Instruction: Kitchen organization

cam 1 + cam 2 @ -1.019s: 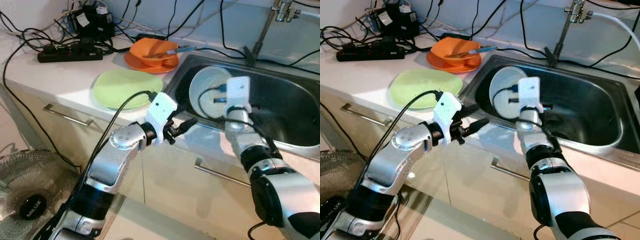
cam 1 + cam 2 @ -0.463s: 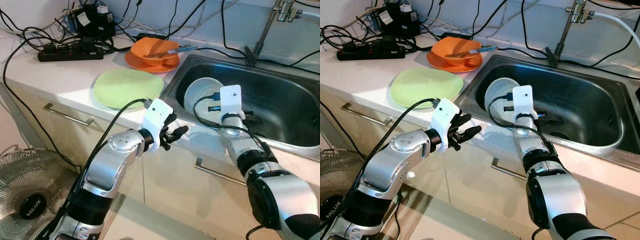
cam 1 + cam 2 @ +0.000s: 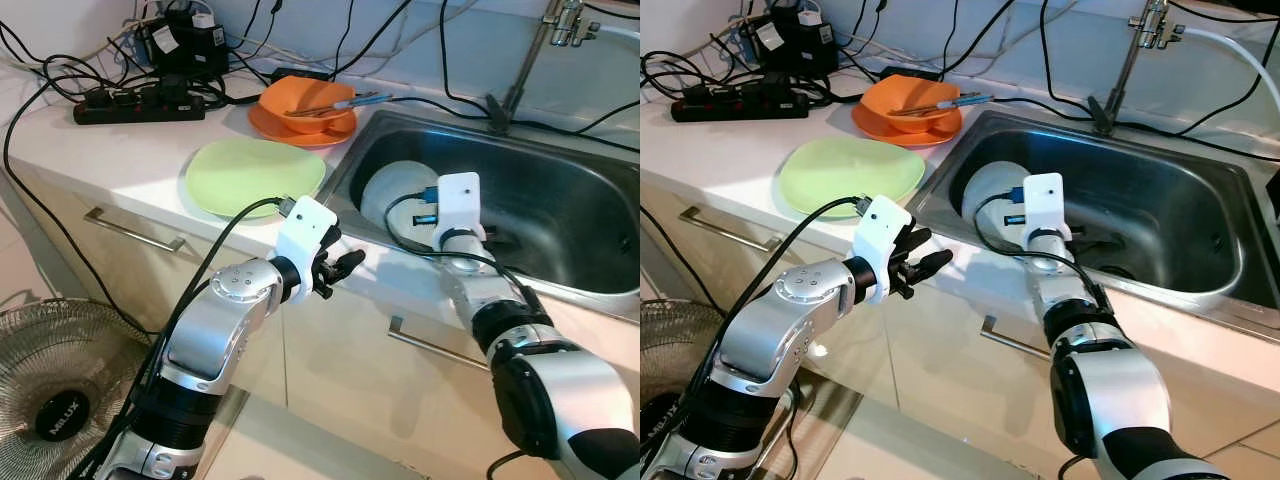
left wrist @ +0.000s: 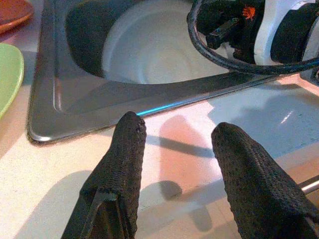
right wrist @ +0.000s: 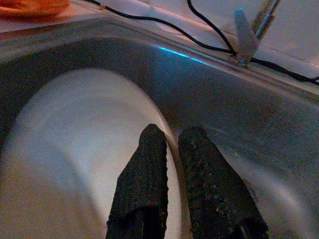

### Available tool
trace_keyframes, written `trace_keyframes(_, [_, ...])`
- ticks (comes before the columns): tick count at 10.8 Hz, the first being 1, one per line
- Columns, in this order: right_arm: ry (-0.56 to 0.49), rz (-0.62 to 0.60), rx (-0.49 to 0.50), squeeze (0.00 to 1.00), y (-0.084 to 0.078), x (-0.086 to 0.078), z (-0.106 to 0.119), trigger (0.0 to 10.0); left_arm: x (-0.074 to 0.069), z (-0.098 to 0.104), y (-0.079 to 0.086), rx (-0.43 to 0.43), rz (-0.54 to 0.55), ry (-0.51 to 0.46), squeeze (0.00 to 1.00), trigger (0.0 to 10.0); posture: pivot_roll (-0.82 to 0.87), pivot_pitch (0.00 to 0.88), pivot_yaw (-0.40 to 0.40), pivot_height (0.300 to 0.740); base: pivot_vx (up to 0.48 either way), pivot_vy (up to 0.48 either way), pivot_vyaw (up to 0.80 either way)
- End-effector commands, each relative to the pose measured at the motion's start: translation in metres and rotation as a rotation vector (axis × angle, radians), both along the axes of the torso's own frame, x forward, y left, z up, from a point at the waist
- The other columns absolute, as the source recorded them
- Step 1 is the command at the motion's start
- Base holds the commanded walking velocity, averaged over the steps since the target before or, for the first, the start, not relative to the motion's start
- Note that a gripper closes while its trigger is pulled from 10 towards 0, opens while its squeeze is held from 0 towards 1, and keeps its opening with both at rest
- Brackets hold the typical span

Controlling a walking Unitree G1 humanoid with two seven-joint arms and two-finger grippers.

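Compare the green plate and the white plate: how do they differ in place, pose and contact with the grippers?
The green plate lies flat on the counter; the white plate leans tilted inside the sink. No gripper touches the green plate, while the right gripper is pinched on the white plate's rim. The left gripper hangs open over the counter edge, between them. Both plates are round and bare.

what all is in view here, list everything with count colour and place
round white plate: 1, white, leaning in the sink, rim between right pincer's fingers
stainless steel sink: 1, silver, set in counter
flat green plate: 1, green, on counter
orange bowl on orange plate: 1 each, behind green plate, utensils inside
black power strip: 1, counter's back
floor fan: 1, on floor
left pincer: open over counter edge
right pincer: shut on white plate
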State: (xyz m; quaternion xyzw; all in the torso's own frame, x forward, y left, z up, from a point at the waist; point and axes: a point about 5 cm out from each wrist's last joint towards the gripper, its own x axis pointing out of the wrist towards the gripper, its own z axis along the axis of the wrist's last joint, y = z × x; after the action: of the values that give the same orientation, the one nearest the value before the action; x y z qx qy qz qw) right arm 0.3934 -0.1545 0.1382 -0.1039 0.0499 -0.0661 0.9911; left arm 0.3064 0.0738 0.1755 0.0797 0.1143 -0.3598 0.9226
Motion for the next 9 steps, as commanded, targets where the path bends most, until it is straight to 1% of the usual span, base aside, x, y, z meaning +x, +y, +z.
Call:
trace_keyframes(1, [0.061, 0.014, 0.008, 0.0, 0.004, -0.004, -0.012, 10.0, -0.001, 0.006, -0.001, 0.001, -0.001, -0.02, 0.0, 10.0, 0.32, 0.04, -0.045, 0.74, 0.0, 0.0, 0.0])
trace_keyframes(5, [0.062, 0.031, 0.033, 0.0, 0.006, -0.004, -0.012, 10.0, 0.002, 0.007, -0.001, -0.005, 0.004, -0.032, 0.0, 10.0, 0.31, 0.033, -0.046, 0.74, 0.0, 0.0, 0.0])
trace_keyframes(7, [0.014, 0.116, 0.102, 0.0, 0.021, -0.001, -0.004, 10.0, 0.011, 0.014, 0.003, 0.018, 0.073, -0.15, 0.0, 10.0, 0.3, 0.022, -0.046, 0.74, 0.0, 0.0, 0.0])
trace_keyframes(8, [-0.022, 0.161, 0.147, 0.0, 0.029, -0.001, 0.001, 10.0, 0.016, 0.02, 0.007, 0.046, 0.122, -0.236, 0.0, 10.0, 0.3, 0.015, -0.046, 0.74, 0.0, 0.0, 0.0])
trace_keyframes(9, [-0.082, 0.26, 0.215, 0.0, 0.043, -0.001, 0.009, 10.0, 0.022, 0.024, 0.016, 0.11, 0.187, -0.321, 0.0, 10.0, 0.29, 0.007, -0.044, 0.74, 0.0, 0.0, 0.0])
